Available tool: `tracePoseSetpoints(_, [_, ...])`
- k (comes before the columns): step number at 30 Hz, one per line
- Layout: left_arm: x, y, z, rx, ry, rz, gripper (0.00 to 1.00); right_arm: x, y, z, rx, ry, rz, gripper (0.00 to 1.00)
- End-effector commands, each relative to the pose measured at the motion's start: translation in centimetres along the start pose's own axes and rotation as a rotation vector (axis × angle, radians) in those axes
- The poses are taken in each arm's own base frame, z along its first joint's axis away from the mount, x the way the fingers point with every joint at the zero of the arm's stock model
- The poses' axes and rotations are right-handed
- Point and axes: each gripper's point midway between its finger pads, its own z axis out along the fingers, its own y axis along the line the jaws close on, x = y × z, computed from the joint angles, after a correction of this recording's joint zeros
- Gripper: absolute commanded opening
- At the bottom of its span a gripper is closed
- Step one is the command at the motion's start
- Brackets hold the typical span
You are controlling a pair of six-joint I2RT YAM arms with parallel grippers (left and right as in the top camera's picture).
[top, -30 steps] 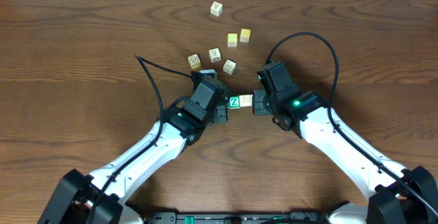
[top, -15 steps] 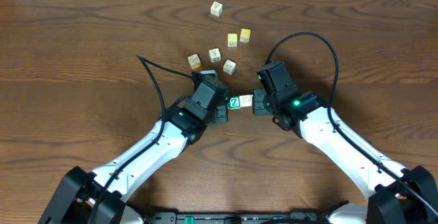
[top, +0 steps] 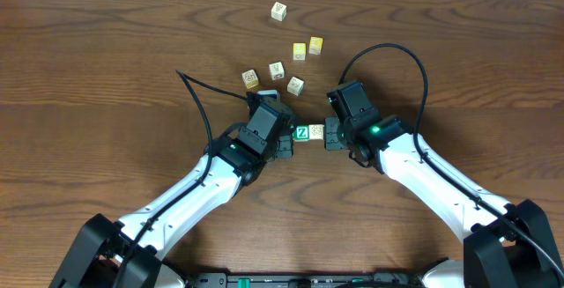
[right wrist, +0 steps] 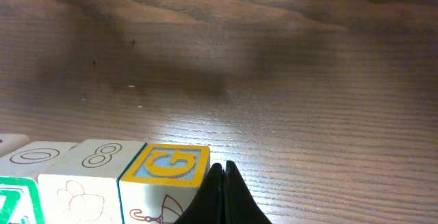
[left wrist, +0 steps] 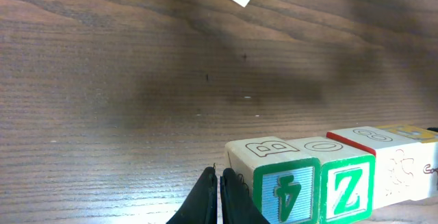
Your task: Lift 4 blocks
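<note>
Since a second ago the right arm [top: 423, 169] has edged a little to the left, toward the centre of the dark wooden table [top: 106, 59], and its black cable [top: 414, 59] loop has pulled in slightly; the cubes between the arms sit where they were.

A row of four small wooden alphabet cubes [top: 308, 131] is held end to end between the two grippers, near the middle of the table. From the left wrist view the row reads: a green-faced cube with a white 4 [left wrist: 284, 191], a green-faced cube with a white Z [left wrist: 349, 186], a white cube with reddish print [left wrist: 400, 176], and at the far end a white cube topped by a yellow G on blue in a yellow frame [right wrist: 168, 164].

The left gripper [left wrist: 220, 196] has its fingers pressed together, tip against the outer side of the 4 cube. The right gripper [right wrist: 222, 190] is likewise pressed together, set against the outer side of the G cube. Neither pinches a cube; the row is squeezed between them. The row is clear of the table.

Beyond the row, well apart from it, lie two plain yellow cubes [top: 307, 48] and four pale printed cubes [top: 276, 70].
</note>
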Motion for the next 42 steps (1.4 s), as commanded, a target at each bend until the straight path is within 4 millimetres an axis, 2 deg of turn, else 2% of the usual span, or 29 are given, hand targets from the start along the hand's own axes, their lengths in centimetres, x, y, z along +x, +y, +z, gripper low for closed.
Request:
tracePoseSetpoints(1, [1.0,-9.7,-2.7,0.362,0.079,0.078,0.08,2.7,9.3,-2.0,-0.388,0.127,-0.07,0.01])
tracePoseSetpoints(13, [1.8,-9.3,-1.2,0.339,0.111,0.068,0.07,2.5,9.4,-2.0,-0.387,0.115,-0.071,0.01])
tracePoseSetpoints(21, [1.7,-9.3,-1.2,0.341,0.107,0.069,0.07,2.2,9.3,-1.8,-0.379,0.104,-0.072,0.02])
tracePoseSetpoints(30, [1.7,-9.3,-1.1,0.341,0.105,0.077,0.07,3.0,9.3,-0.1,-0.369,0.142,-0.068,0.01])
tracePoseSetpoints(42, [1.9,-9.1,-0.3,0.325,0.111,0.074,0.07,2.9,9.5,0.0,-0.377,0.139,-0.069,0.01])
